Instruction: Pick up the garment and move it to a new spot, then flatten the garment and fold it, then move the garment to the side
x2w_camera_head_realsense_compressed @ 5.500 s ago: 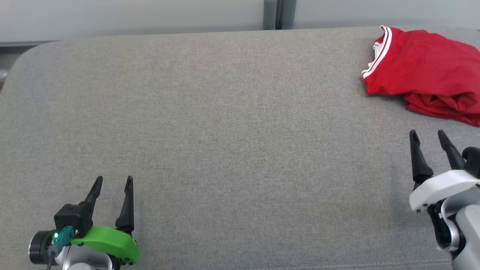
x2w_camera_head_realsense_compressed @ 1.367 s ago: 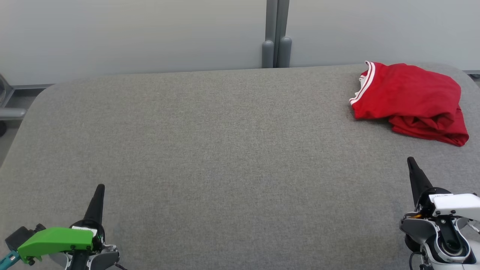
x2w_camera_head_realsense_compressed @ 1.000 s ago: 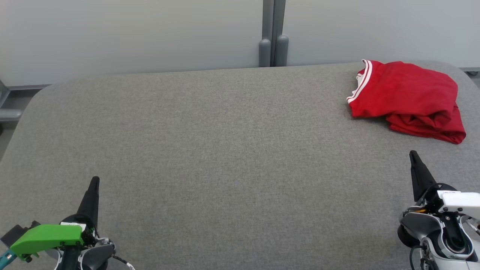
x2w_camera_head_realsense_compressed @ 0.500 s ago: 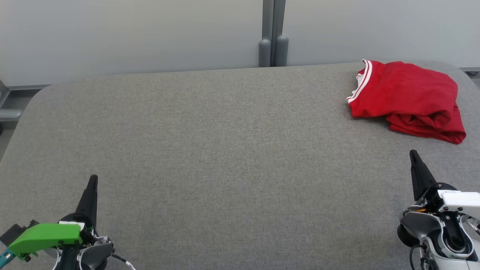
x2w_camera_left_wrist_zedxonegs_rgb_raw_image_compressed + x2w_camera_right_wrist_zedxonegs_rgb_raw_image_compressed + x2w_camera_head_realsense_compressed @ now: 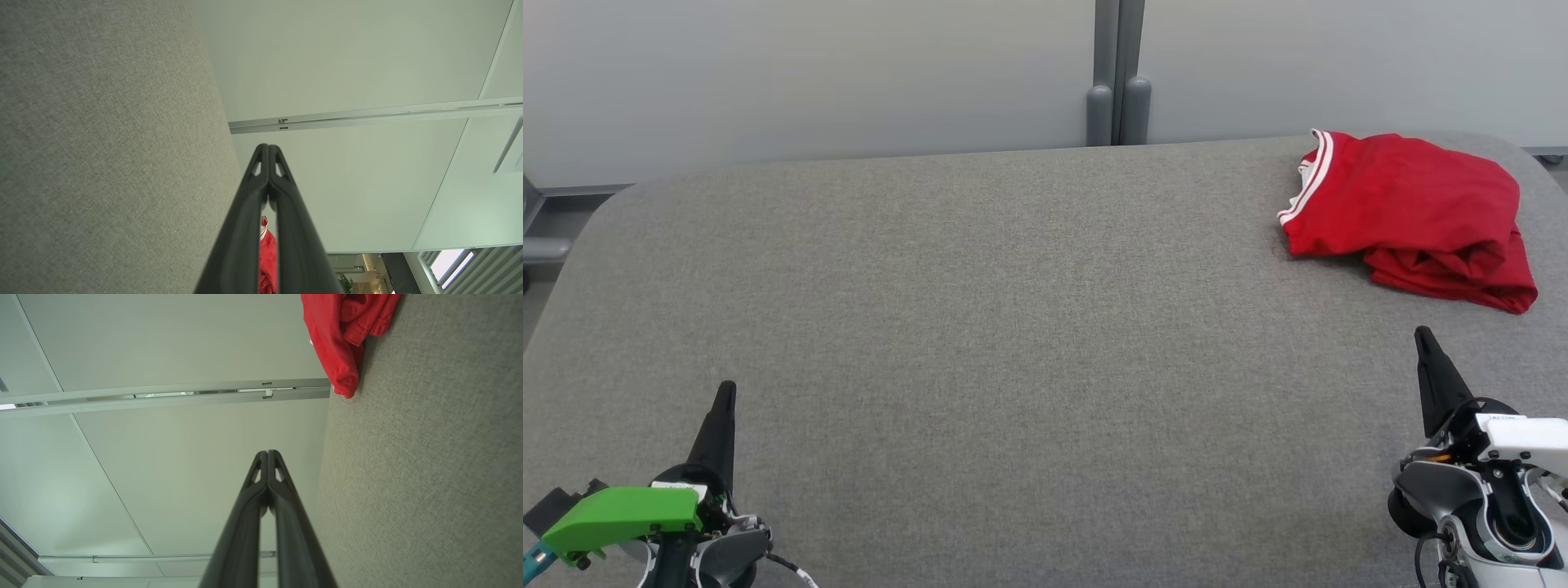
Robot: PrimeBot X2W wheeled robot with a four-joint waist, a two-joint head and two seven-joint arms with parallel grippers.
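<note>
The garment (image 5: 1409, 216) is red with white stripes at its collar and lies folded in a loose bundle at the far right corner of the grey padded table (image 5: 1013, 327). It also shows at the top of the right wrist view (image 5: 343, 330) and as a red sliver between the fingers in the left wrist view (image 5: 267, 253). My left gripper (image 5: 725, 390) is shut and empty at the near left, far from the garment. Shut and empty too, my right gripper (image 5: 1422, 335) sits at the near right, a short way in front of the garment.
A pale wall with a grey vertical post (image 5: 1117, 73) stands behind the table. The table's rounded far left corner (image 5: 613, 204) borders a strip of floor with a metal frame.
Both grippers closed after the earliest frame and turned onto their sides, and the camera lifted. Over the last second nothing has moved.
</note>
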